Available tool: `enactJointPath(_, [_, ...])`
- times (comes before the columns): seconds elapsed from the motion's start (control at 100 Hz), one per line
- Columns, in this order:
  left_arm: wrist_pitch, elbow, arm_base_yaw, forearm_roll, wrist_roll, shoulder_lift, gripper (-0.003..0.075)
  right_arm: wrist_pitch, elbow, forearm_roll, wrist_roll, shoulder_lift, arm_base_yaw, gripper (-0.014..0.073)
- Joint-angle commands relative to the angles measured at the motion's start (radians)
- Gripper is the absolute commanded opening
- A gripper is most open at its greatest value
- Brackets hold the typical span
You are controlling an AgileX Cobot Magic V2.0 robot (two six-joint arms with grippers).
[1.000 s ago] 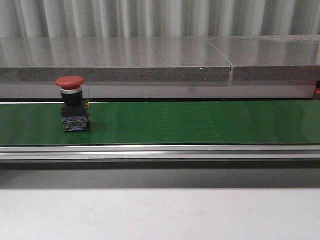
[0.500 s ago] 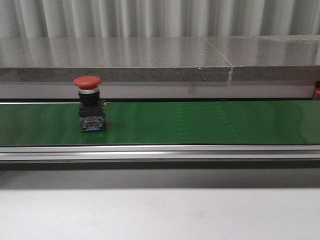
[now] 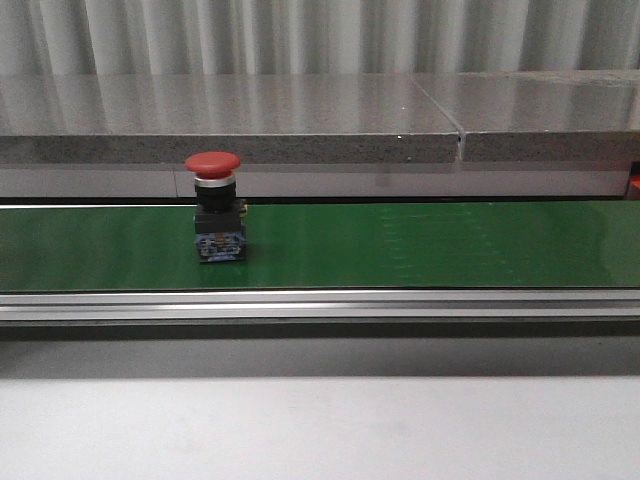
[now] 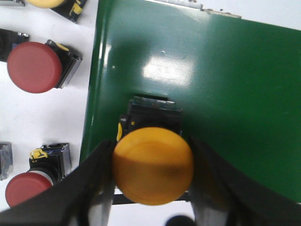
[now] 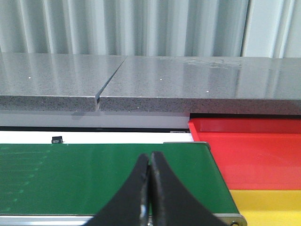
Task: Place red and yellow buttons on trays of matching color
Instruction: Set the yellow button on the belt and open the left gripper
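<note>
Front view, near to far: pale matte worktop [image 3: 320, 430] fills the bottom of the frame, then a brushed metal rail [image 3: 320, 304], then the green belt [image 3: 450, 245] running edge to edge, both ends cut off. Red button [image 3: 214, 207] stands upright on the belt, left of centre: domed red cap, black collar, blue-and-black block base; base details too small to read. Behind it a speckled grey stone ledge [image 3: 300, 125] with a seam right of centre, then ribbed sheet wall [image 3: 320, 35].

Left wrist view: left claw [image 4: 153, 188] clamped around a yellow button [image 4: 153, 165], smooth round cap, one dark finger against each side; rear parts of the fingers cut off by the bottom edge. It sits over the belt's edge. On the white surface beside the belt lie spare red buttons [image 4: 35, 67], partly cropped.

Right wrist view: right claw [image 5: 149, 188] clenched, fingers pressed together, holding nothing, above the belt. Red tray [image 5: 249, 150] and yellow tray [image 5: 268, 207] at lower right, both cut off.
</note>
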Motion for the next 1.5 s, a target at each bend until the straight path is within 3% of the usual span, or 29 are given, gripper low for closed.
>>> enactJointPath(0.0, [-0.013, -0.022, -0.007, -0.006, 0.021, -0.025, 0.0169, -0.084, -0.019, -0.003, -0.009, -0.021, -0.002, -0.0060])
enactJointPath(0.12, [-0.022, -0.022, -0.007, -0.011, 0.030, -0.023, 0.0214, -0.084, -0.019, -0.003, -0.009, -0.021, -0.002, -0.0060])
enactJointPath(0.29, [-0.029, -0.022, -0.007, -0.047, 0.038, -0.023, 0.0501, -0.084, -0.019, -0.003, -0.009, -0.021, -0.002, -0.0060])
enactJointPath(0.38, [-0.052, -0.022, -0.007, -0.065, 0.042, -0.025, 0.0558, -0.084, -0.019, -0.003, -0.009, -0.021, -0.002, -0.0060])
enactJointPath(0.59, [-0.142, -0.022, -0.048, -0.108, 0.103, -0.099, 0.0514, -0.084, -0.019, -0.003, -0.009, -0.021, -0.002, -0.0060])
enactJointPath(0.66, [-0.169, -0.021, -0.082, -0.108, 0.105, -0.133, 0.0466, -0.084, -0.019, -0.003, -0.009, -0.021, -0.002, -0.0060])
enactJointPath(0.73, [-0.191, -0.011, -0.125, -0.106, 0.128, -0.167, 0.0352, -0.084, -0.019, -0.003, -0.009, -0.021, -0.002, -0.0060])
enactJointPath(0.89, [-0.263, 0.059, -0.230, -0.101, 0.132, -0.255, -0.0023, -0.084, -0.019, -0.003, -0.009, -0.021, -0.002, -0.0060])
enactJointPath(1.12, [-0.362, 0.196, -0.309, -0.100, 0.133, -0.403, -0.0020, -0.084, -0.019, -0.003, -0.009, -0.021, -0.002, -0.0060])
enactJointPath(1.49, [-0.459, 0.484, -0.316, -0.103, 0.133, -0.802, -0.0020, -0.084, -0.019, -0.003, -0.009, -0.021, -0.002, -0.0060])
